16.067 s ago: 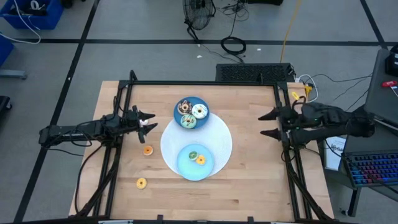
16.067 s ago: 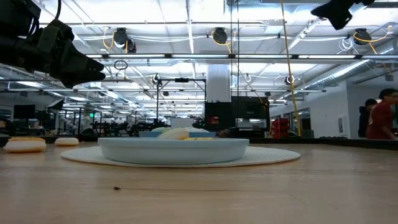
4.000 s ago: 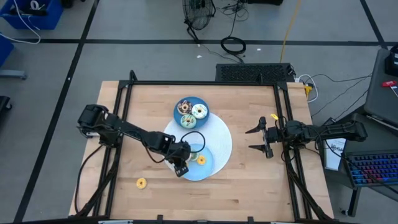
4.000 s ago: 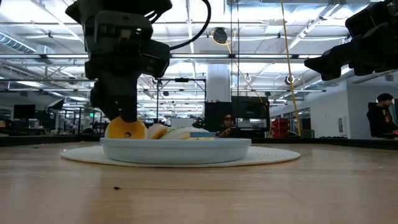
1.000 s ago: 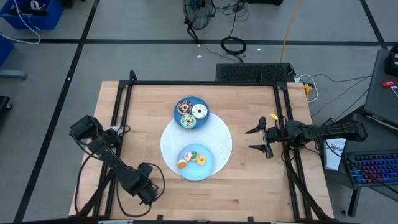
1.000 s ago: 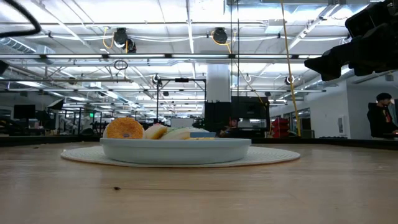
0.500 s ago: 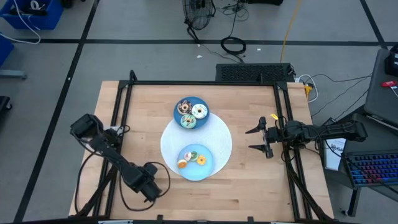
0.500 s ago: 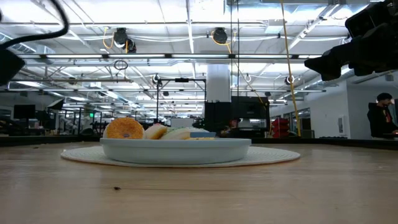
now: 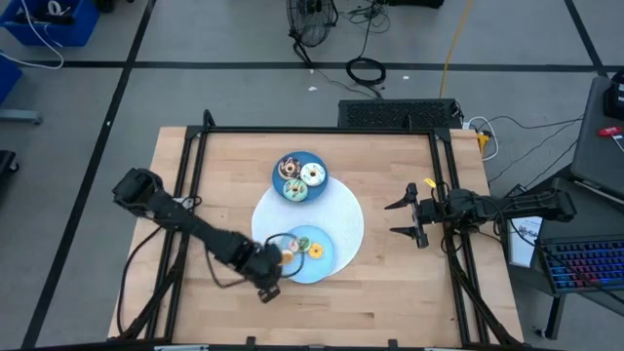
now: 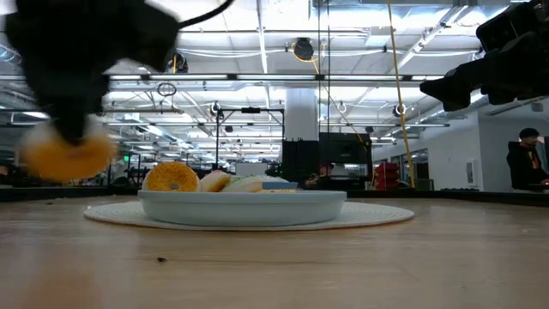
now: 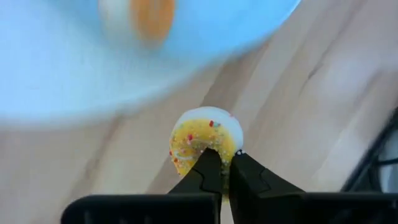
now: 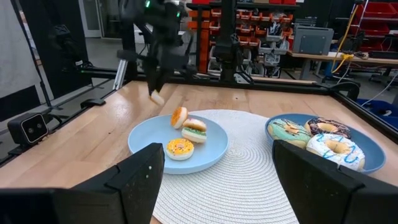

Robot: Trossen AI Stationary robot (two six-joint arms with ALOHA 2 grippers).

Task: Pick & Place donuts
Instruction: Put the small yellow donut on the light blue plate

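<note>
the left gripper (image 11: pixel 221 163) is pinched tight on the rim of a small yellow donut (image 11: pixel 204 138) with sprinkles, holding it in the air just off the near-left edge of the light blue plate (image 9: pixel 327 259), above bare wood. in the low view the same donut hangs as a blurred orange-yellow blob (image 10: pixel 67 153) beside the plate. four other small donuts lie on that plate: an orange one (image 12: pixel 180 116) tipped on its edge, a green-and-white one (image 12: pixel 194 130) with a whitish one leaning on it, and a yellow one (image 12: pixel 180 148) lying flat nearer the rim. the three larger donuts, chocolate (image 9: pixel 290 167), white-frosted (image 9: pixel 313 175) and teal (image 9: pixel 295 190), sit together on the darker blue plate (image 9: pixel 303 156) at the far side of the white round mat (image 9: pixel 346 219). the right gripper (image 9: pixel 402 218) waits with its jaws spread wide over the table's right side, well apart from both plates. the hold looks thin: the fingertips bite only a narrow bit of the ring's edge, so a quick swing could twist the donut loose and drop it on the table short of the plate. the plate is also getting crowded, so a careless release could knock the tilted orange donut over, or let the new one roll off the rim.
</note>
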